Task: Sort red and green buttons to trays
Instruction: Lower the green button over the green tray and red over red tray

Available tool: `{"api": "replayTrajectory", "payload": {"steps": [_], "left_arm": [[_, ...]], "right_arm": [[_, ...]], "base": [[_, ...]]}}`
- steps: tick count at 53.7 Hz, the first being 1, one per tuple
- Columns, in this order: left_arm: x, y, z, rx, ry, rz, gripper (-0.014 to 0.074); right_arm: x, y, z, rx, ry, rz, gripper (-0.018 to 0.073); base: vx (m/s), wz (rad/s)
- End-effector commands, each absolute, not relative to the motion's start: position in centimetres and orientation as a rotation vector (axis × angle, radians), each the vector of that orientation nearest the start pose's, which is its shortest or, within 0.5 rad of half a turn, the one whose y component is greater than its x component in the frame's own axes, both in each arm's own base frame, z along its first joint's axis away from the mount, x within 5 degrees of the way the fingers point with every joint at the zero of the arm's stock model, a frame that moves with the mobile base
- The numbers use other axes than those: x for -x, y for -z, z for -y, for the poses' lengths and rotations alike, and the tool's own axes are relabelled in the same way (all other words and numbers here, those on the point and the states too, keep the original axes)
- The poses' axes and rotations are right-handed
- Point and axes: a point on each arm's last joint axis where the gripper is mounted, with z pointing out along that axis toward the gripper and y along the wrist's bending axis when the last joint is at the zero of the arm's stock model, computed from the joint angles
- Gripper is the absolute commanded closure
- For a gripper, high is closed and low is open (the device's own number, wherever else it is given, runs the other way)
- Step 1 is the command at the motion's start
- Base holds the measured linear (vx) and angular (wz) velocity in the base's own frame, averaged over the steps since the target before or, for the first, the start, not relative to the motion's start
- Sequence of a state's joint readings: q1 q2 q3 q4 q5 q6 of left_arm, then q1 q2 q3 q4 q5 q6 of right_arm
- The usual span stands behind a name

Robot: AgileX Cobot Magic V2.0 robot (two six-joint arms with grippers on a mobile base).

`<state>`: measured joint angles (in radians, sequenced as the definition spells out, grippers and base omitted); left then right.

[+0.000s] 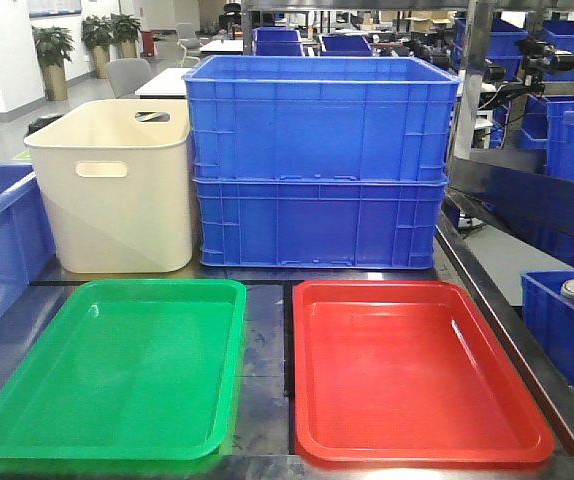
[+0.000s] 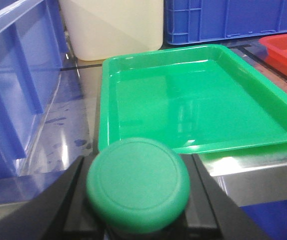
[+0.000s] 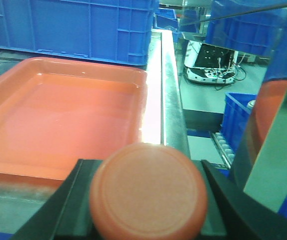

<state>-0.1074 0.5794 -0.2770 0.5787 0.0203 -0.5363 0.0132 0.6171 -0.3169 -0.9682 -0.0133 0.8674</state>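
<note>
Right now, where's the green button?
Left wrist view, bottom centre: the green button sits between the fingers of the left gripper, by the near-left corner of the green tray; the front view doesn't show it.

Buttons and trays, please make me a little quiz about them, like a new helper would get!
1. True or false: in the front view, the green tray lies left of the red tray.
2. The right tool grips the red button. What does the left tool grip? A. the green button B. a tray C. nothing
3. What colour is the tub beside the stacked crates?
Key: 1 true; 2 A; 3 cream.
</note>
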Motion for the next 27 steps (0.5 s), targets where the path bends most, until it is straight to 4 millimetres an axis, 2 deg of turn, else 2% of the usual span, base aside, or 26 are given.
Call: {"api": "replayTrajectory", "payload": {"steps": [1, 27], "left_arm": [[-12.46, -27.19, 1.66, -0.139, 0.089, -1.709, 0.0596], [-12.46, -27.19, 1.66, -0.139, 0.089, -1.709, 0.0596]], "right_arm": [[-13.23, -28.16, -0.59, 0.134, 0.024, -1.708, 0.0567], [-13.23, -28.16, -0.59, 0.134, 0.024, -1.708, 0.0567]], "base": [[-0.02, 0.08], [0.0, 0.01]]}}
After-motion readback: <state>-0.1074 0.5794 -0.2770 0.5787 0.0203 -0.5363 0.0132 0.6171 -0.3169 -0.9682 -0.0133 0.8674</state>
